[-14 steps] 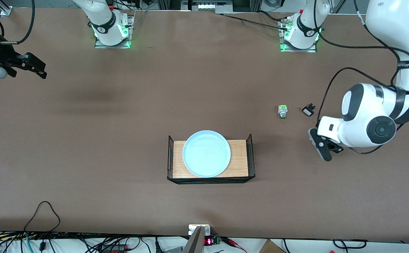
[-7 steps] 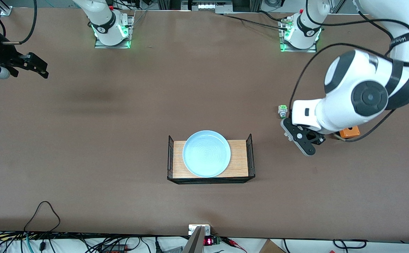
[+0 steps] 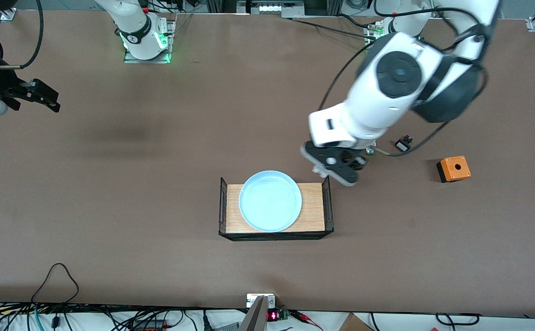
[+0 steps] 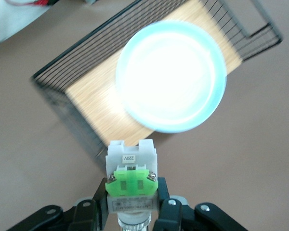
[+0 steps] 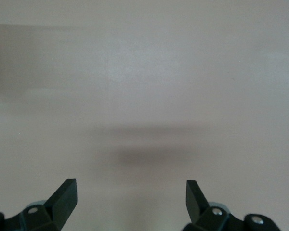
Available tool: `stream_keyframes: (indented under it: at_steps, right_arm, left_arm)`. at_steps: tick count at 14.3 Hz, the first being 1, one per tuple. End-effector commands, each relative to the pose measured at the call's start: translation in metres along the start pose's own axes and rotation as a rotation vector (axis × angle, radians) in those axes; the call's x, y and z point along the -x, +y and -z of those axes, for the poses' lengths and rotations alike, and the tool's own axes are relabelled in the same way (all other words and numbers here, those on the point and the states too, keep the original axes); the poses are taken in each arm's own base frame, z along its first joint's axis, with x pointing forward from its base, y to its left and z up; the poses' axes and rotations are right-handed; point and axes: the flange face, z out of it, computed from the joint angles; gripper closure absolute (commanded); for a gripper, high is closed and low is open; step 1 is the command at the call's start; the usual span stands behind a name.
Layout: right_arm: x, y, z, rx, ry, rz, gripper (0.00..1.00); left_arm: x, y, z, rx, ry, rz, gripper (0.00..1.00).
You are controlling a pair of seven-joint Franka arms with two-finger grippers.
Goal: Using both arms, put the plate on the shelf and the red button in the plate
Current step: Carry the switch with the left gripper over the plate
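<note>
Plate sits flat on the wooden floor of a black wire tray near the middle of the tabletop; pale blue, rim intact, nothing on it. Left wrist view shows the same plate on the tray.

Left gripper hangs over the tabletop just beside the tray's wire end wall on the left arm's side. Its fingers are clamped on a push-button switch: white body, green block, label reading 220V on top (cap end is hidden between the fingers, so its colour cannot be read here). Switch points toward the plate.

Green-capped switch lies on the tabletop, mostly covered by the left arm in the front view. Small black part lies just beside it, toward the left arm's end. Orange box with a hole stands well apart from the tray, toward the same end.

Right gripper waits at the right arm's end of the tabletop, fingers spread wide with nothing between them, bare tabletop beneath
</note>
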Motion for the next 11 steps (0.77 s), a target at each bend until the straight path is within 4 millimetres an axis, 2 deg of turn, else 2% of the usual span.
stream_keyframes:
  at_steps: [1, 3, 5, 7, 9, 11]
  right_arm:
    - [-0.003, 0.001, 0.005, -0.016, -0.008, 0.013, 0.0]
    - [-0.003, 0.005, 0.004, -0.018, -0.011, 0.006, 0.0]
    - [-0.002, 0.007, 0.004, -0.018, -0.011, -0.002, 0.0]
    - [0.001, 0.007, 0.007, -0.018, -0.024, -0.005, 0.0]
    - [0.002, 0.006, 0.009, -0.017, -0.027, -0.001, 0.0]
    - [0.005, 0.01, 0.007, -0.018, -0.05, -0.01, 0.0]
  left_arm:
    - [-0.025, -0.006, -0.025, 0.021, 0.07, 0.03, 0.84]
    - [-0.036, -0.016, -0.058, 0.035, 0.105, 0.052, 0.84]
    - [-0.045, -0.024, -0.071, 0.051, 0.169, 0.11, 0.84]
    - [-0.046, -0.004, -0.073, 0.057, 0.164, 0.127, 0.84]
    - [-0.048, 0.005, -0.093, 0.063, 0.154, 0.115, 0.84]
    - [-0.052, 0.004, -0.109, 0.071, 0.177, 0.119, 0.85]
